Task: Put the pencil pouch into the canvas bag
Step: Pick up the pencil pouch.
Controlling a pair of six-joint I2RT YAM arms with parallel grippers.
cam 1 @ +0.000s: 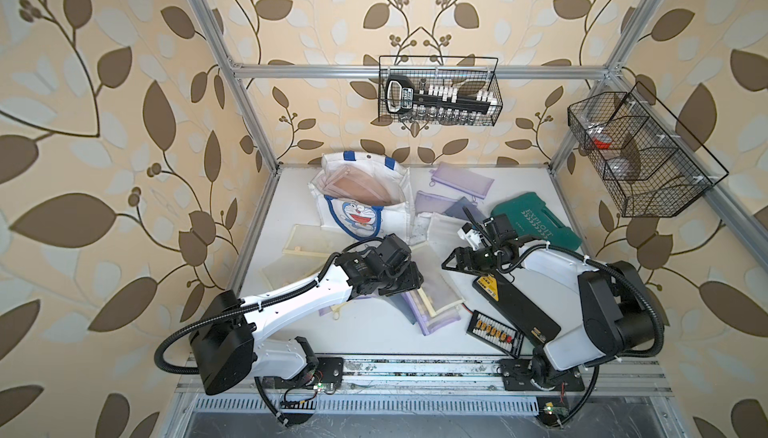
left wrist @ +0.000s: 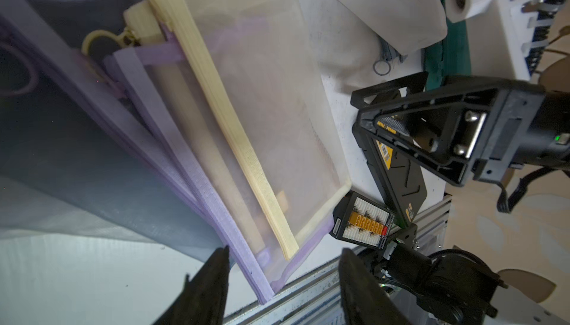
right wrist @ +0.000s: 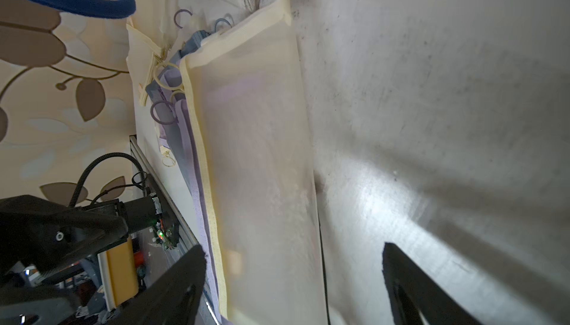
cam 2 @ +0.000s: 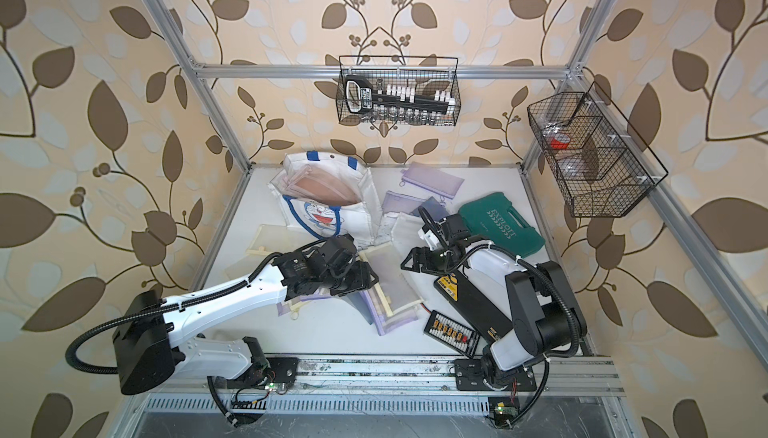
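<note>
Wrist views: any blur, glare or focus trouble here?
Right wrist view: cream mesh pouch smeared and soft, glare patch on the table. Left wrist view: cream zipper crisp, grey pouch near the lens out of focus.

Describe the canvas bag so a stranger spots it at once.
Look to the far edge of the table, left of the wire basket on the back rail. The canvas bag sits there, mouth open, pinkish pouches inside. Unlike the flat mesh pouches beside it, it is white and boxy, with blue handles and a cartoon-cat pocket.
</note>
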